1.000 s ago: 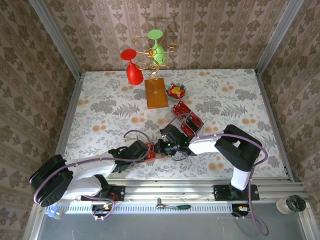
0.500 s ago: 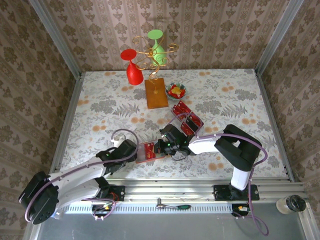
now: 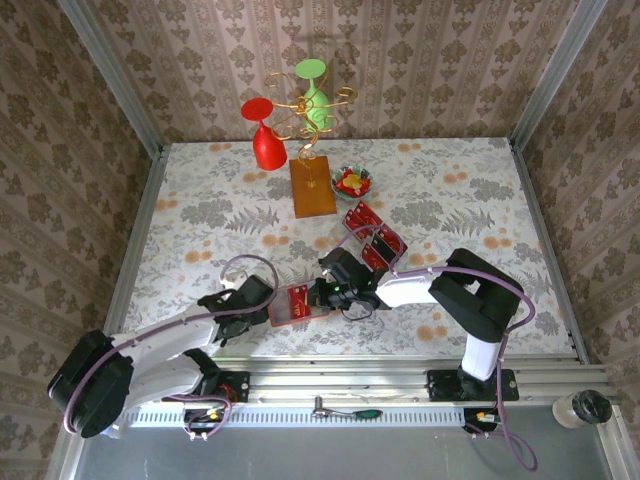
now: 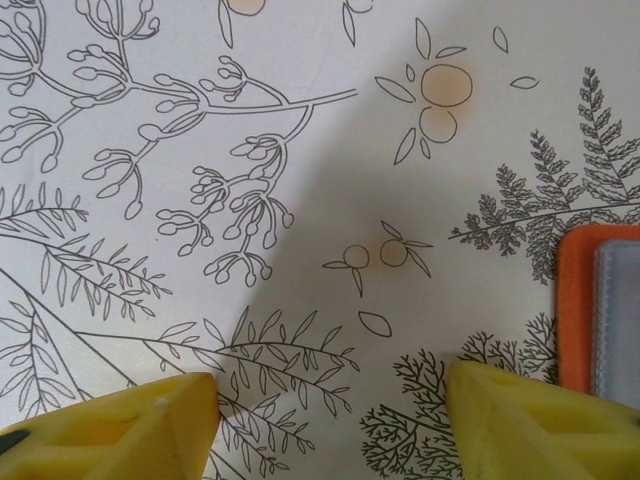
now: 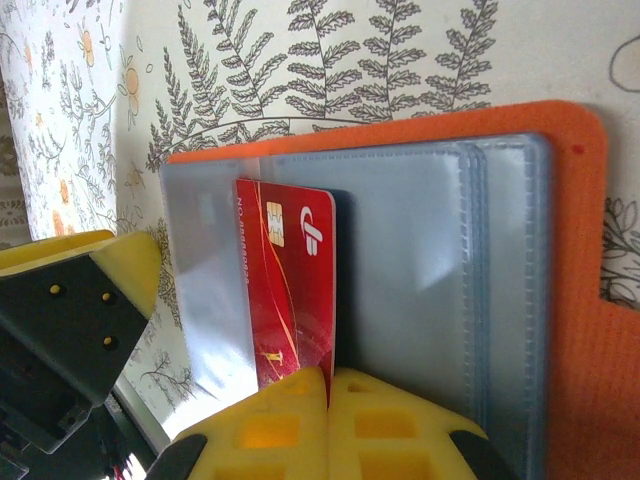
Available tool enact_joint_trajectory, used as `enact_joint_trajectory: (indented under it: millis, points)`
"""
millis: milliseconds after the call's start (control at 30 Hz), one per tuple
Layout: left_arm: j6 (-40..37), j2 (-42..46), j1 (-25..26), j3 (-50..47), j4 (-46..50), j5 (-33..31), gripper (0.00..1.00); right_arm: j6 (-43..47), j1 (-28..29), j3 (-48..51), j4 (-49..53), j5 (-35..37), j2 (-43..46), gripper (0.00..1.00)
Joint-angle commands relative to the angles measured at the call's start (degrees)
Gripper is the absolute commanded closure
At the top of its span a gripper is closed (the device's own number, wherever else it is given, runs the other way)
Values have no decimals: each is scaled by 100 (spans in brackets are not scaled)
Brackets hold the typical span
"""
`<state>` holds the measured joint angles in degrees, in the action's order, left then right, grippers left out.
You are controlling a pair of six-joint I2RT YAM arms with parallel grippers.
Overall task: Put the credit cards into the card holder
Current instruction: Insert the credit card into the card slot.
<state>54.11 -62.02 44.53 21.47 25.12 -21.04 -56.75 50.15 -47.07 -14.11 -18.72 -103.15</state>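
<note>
The orange card holder (image 3: pixel 297 302) lies open near the table's front edge, its clear sleeves (image 5: pixel 420 260) facing up. My right gripper (image 5: pixel 328 385) is shut on a red credit card (image 5: pixel 290 280), which lies face up over the sleeves of the card holder (image 5: pixel 580 300). In the top view my right gripper (image 3: pixel 318 295) sits at the holder's right side. My left gripper (image 4: pixel 330 420) is open over bare tablecloth, just left of the holder's orange edge (image 4: pixel 575 310), with nothing between its fingers. In the top view my left gripper (image 3: pixel 266 308) is beside the holder. More red credit cards (image 3: pixel 372 235) lie behind.
A brown wooden block (image 3: pixel 313 188) with a gold wire stand is at the back centre. A red glass (image 3: pixel 266 140) and a green glass (image 3: pixel 313 90) are by it. A bowl of candies (image 3: pixel 352 181) sits beside the block. Walls enclose the table.
My left gripper has drawn back to the left, off the card holder, and the left arm has shifted. The right gripper and its card have stayed in place.
</note>
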Motion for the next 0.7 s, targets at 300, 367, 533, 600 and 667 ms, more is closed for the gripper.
enact_joint_trajectory:
  millis: [300,367,533,600,667]
  points:
    - [-378,-867,-55,186,-739,665,36,244,56,-342,768,-163,-355,100]
    - [-383,-914,-50,208,-760,681,36,255,55,-372,776,-192,-381,100]
    - [-392,-983,-54,208,-840,711,36,287,54,-420,829,-207,-407,100]
    - [-392,-996,-43,193,-862,723,36,290,50,-460,844,-231,-411,100]
    - [-384,-1005,-50,183,-868,721,36,309,56,-476,865,-229,-412,100]
